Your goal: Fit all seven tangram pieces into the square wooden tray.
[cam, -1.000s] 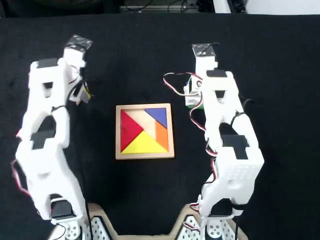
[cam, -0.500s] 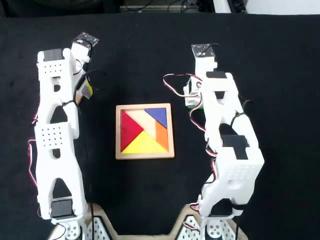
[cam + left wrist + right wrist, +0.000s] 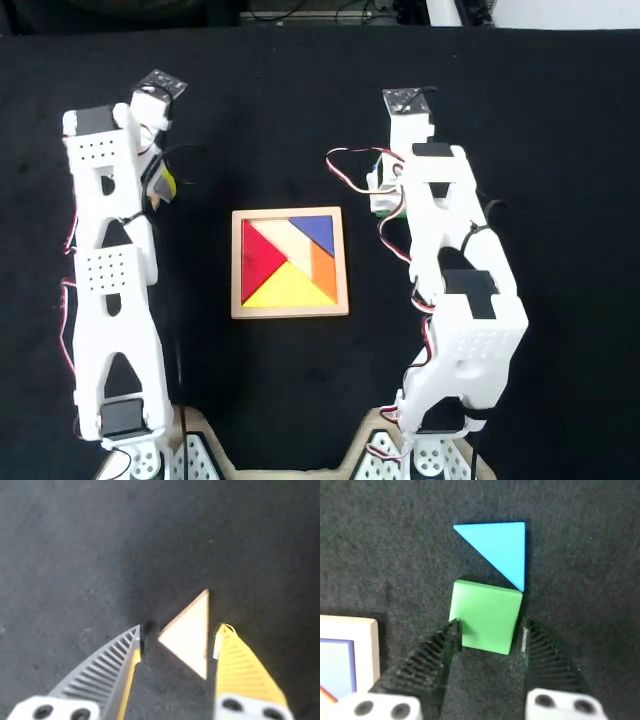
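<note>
Because both arms stand over loose pieces outside the square wooden tray (image 3: pixel 290 312), what matters is how each piece lies between its own jaws. The left gripper (image 3: pixel 178 630) is spread open above the black cloth (image 3: pixel 75 540), and a pale wooden triangle (image 3: pixel 189 637) lies flat between its two fingertips. The longest edge of this triangle runs along the reach of the gripper, just beside the yellow finger (image 3: pixel 235 655) and perhaps touching it. The opposite corner points to the grey finger (image 3: pixel 115 655), a little apart from it. In my judgement a closing would press one corner against one long edge, so the piece may turn a little.

The right gripper (image 3: pixel 490 625) is open as well, with a green square (image 3: pixel 485 615) between its fingertips. Two sides of the square run nearly along the fingers, which is good for a clean grip. Whether the tips already touch it I cannot tell. A light blue triangle (image 3: pixel 502 547) lies just beyond the square, one corner meeting a corner of it.

Seen from above, the tray lies between the arms, and the right arm's piece is nearer to it than the left arm's. Inside sit a red triangle (image 3: pixel 258 262), a yellow triangle (image 3: pixel 288 290), an orange piece (image 3: pixel 322 265) and a dark blue piece (image 3: pixel 318 232). The pale area among them I take for bare floor, the room for the three loose pieces. All pieces look thin, flat and smooth — easy to slide, less easy to lift from the cloth.
</note>
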